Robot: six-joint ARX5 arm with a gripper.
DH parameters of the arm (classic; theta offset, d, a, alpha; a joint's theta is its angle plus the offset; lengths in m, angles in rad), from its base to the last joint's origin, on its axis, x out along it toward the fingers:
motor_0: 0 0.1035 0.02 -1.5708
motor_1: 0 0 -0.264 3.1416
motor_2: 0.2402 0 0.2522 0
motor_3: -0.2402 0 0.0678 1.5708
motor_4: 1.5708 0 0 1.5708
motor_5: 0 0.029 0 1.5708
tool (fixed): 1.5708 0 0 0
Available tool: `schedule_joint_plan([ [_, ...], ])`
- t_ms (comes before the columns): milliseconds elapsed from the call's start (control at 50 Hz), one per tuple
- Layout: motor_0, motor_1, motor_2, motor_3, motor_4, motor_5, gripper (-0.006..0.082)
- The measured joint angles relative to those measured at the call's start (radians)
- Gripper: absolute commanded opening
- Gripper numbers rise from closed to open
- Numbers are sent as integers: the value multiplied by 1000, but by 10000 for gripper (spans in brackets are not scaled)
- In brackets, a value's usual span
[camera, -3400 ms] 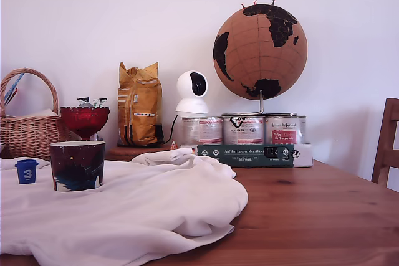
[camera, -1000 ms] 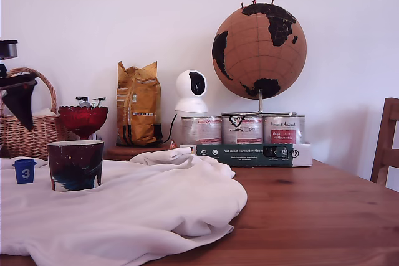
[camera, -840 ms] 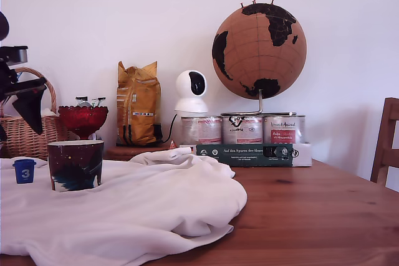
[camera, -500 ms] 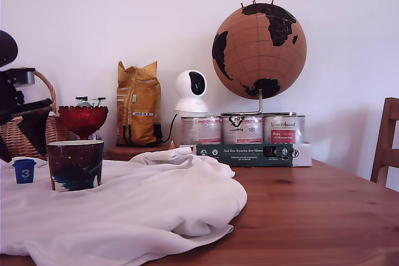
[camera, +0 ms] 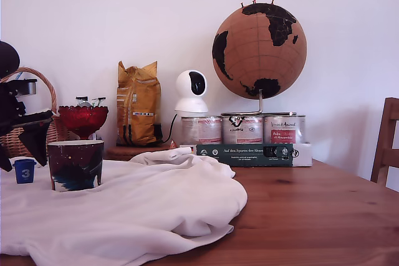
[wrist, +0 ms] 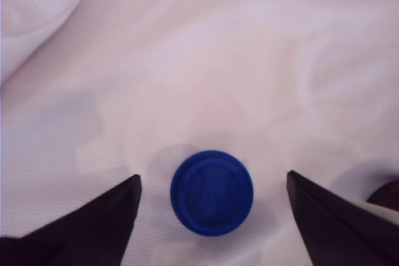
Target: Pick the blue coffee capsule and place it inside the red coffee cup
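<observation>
Two spread fingers (wrist: 93, 225) flank the blue coffee capsule (wrist: 212, 192), apparently untouched, on white cloth (wrist: 249, 60).

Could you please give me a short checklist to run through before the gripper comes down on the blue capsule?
1. Gripper open: ok, fingers spread wide.
2. Blue coffee capsule lies between the fingers: ok in the wrist view.
3. Capsule upright on the white cloth: ok.
4. Fingers level with the capsule: cannot tell.
5. Red coffee cup upright, mouth open: ok.
6. Cup clear of the fingers: ok, it stands apart on the exterior view's left.
</observation>
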Motion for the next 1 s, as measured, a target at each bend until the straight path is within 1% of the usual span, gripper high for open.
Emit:
schedule_joint_plan([
  [60, 0, 6, 0, -2, -1, 0, 655],
  [140, 0, 10, 0, 1, -1, 1, 593],
  [180, 1, 11, 0, 3, -2, 2, 536],
  [300, 1, 11, 0, 1, -2, 6, 312],
  [340, 1, 11, 0, 1, -2, 9, 268],
  [380, 1, 11, 0, 2, -2, 10, 244],
  [520, 1, 11, 0, 9, -1, 11, 197],
  [740, 1, 11, 3, 6, 10, 11, 197],
  [900, 1, 11, 64, -70, 45, 11, 198],
  [1000, 1, 6, 101, -86, 58, 11, 199],
])
